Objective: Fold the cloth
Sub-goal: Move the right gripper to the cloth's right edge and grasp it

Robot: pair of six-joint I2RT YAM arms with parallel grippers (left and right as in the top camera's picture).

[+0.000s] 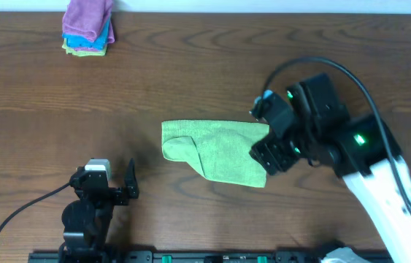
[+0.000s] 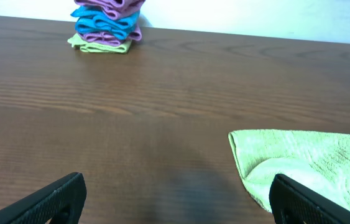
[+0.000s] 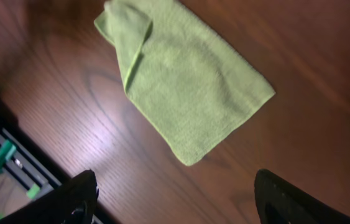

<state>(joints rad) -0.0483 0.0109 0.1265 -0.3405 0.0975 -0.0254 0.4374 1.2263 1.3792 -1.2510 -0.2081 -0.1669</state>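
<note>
The lime-green cloth (image 1: 216, 150) lies folded flat in the middle of the wooden table, with one left corner turned over. It also shows in the left wrist view (image 2: 305, 165) and the right wrist view (image 3: 181, 78). My right gripper (image 1: 267, 150) hovers over the cloth's right edge, open and empty; in its own view (image 3: 175, 205) the jaws are above bare table just past the cloth's corner. My left gripper (image 1: 114, 186) is open and empty near the table's front left, left of the cloth; its jaws (image 2: 178, 202) frame bare wood. No white tag shows.
A stack of folded purple, blue and green cloths (image 1: 88, 29) sits at the far left back of the table, also in the left wrist view (image 2: 106, 25). A black rail with green clips (image 3: 0, 162) runs along the table's front edge.
</note>
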